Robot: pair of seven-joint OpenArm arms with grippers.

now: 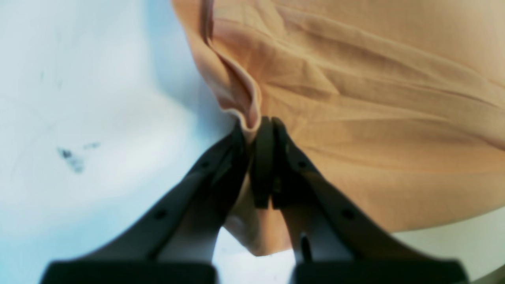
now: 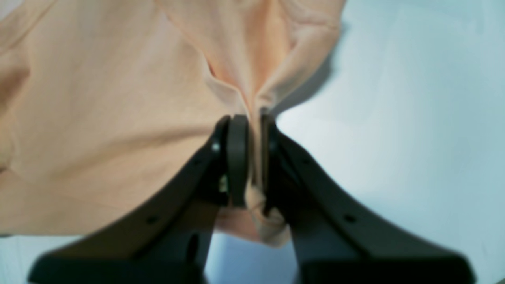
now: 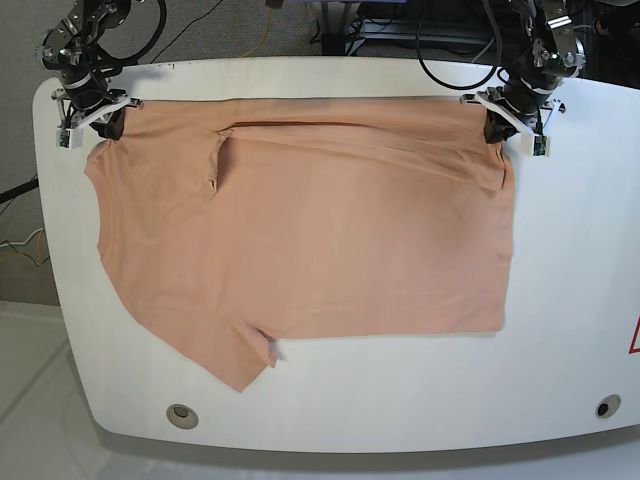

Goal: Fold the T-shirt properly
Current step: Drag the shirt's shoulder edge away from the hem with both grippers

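T-shirt (image 3: 320,230), peach: spread flat across the white table (image 3: 570,300), long axis parallel to the far edge. Far corners each pinched: left gripper (image 1: 258,126) clamped on fabric near the far right corner; right gripper (image 2: 252,118) clamped on fabric near the far left corner. One sleeve points toward the near left corner.

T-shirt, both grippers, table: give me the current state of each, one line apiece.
T-shirt: spread mostly flat, far edge pinched at both corners, a small fold near the top left in the base view.
left gripper: shut on the T-shirt's edge.
right gripper: shut on the T-shirt's edge.
table: white, shirt lying on it.
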